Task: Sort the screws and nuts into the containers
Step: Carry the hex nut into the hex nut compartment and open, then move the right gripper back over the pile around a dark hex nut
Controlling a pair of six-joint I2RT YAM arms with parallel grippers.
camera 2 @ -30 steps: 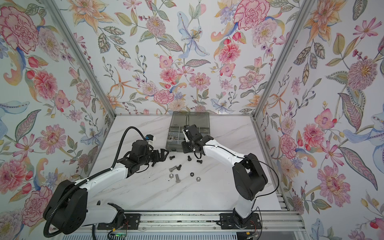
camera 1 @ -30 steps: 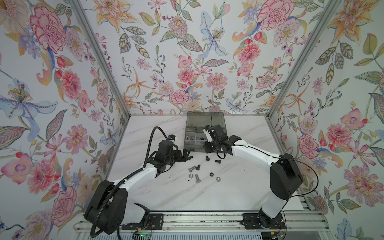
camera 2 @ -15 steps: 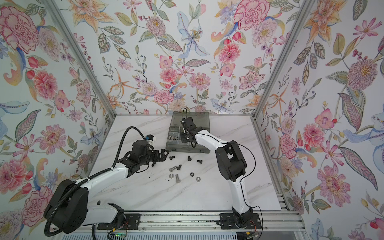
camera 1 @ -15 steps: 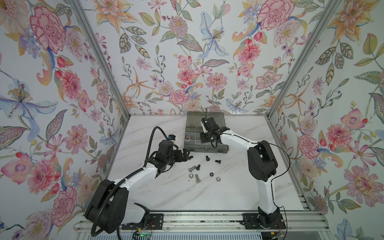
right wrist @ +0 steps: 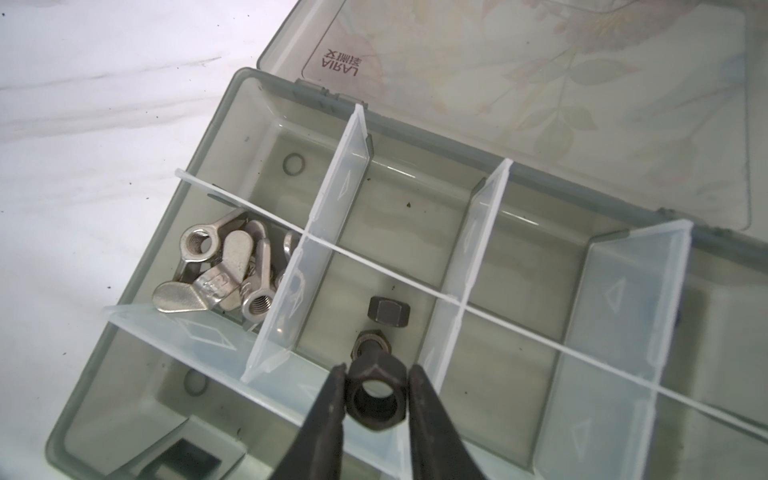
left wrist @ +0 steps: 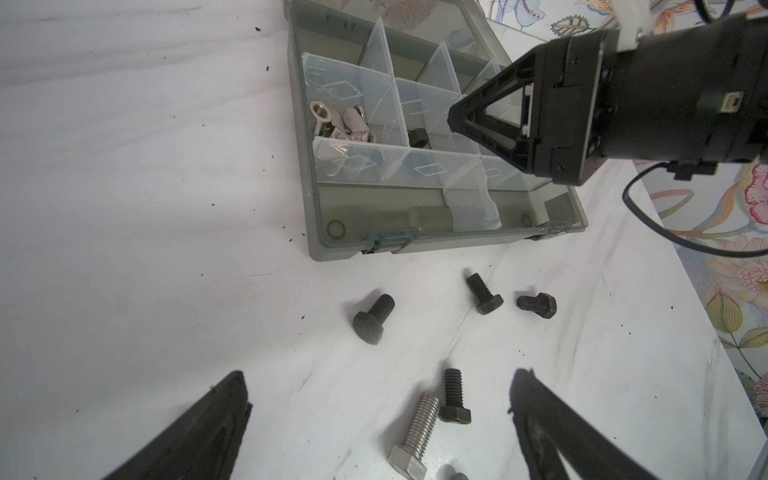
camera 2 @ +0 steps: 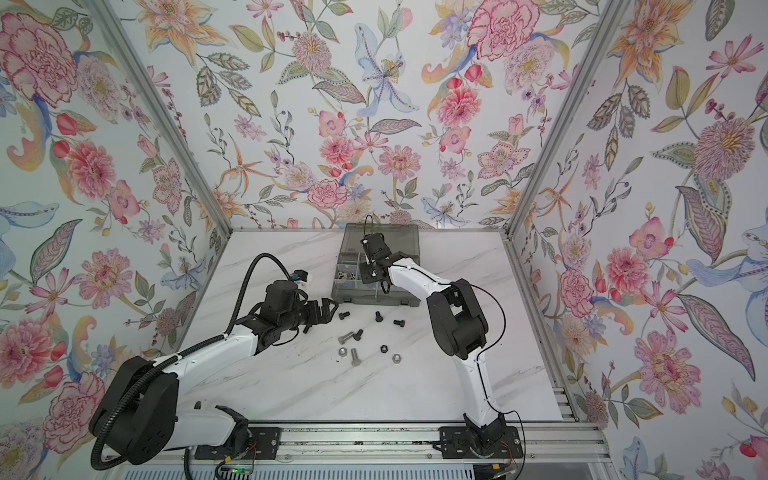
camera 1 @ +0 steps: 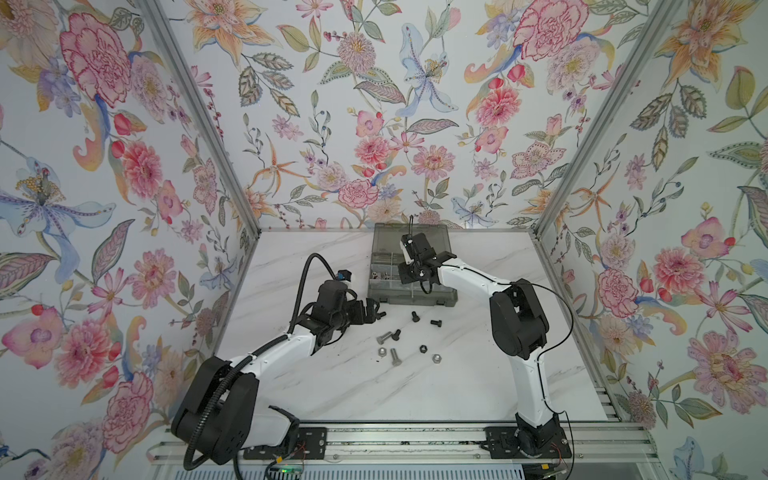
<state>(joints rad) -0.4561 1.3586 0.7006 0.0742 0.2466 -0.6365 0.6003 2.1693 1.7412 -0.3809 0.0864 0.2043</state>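
**A:** Steel and black screws (left wrist: 374, 320) lie flat on the counter (camera 1: 332, 374), just ahead of the left hand (left wrist: 380, 374), whose fingers are spread wide. The long silver screw (left wrist: 417, 432) points its threads at the box (camera 1: 411, 297).

**B:** And inside?

**A:** Wing nuts (right wrist: 220, 266) fill an end cell, and a black nut (right wrist: 388, 311) lies in the next. The right hand (right wrist: 378, 368) was at the box's near edge a second ago. It now hangs over that cell with a second nut (right wrist: 376, 395) between its fingertips, bore facing the wrist camera. I cannot tell whether it is pinched or freed.
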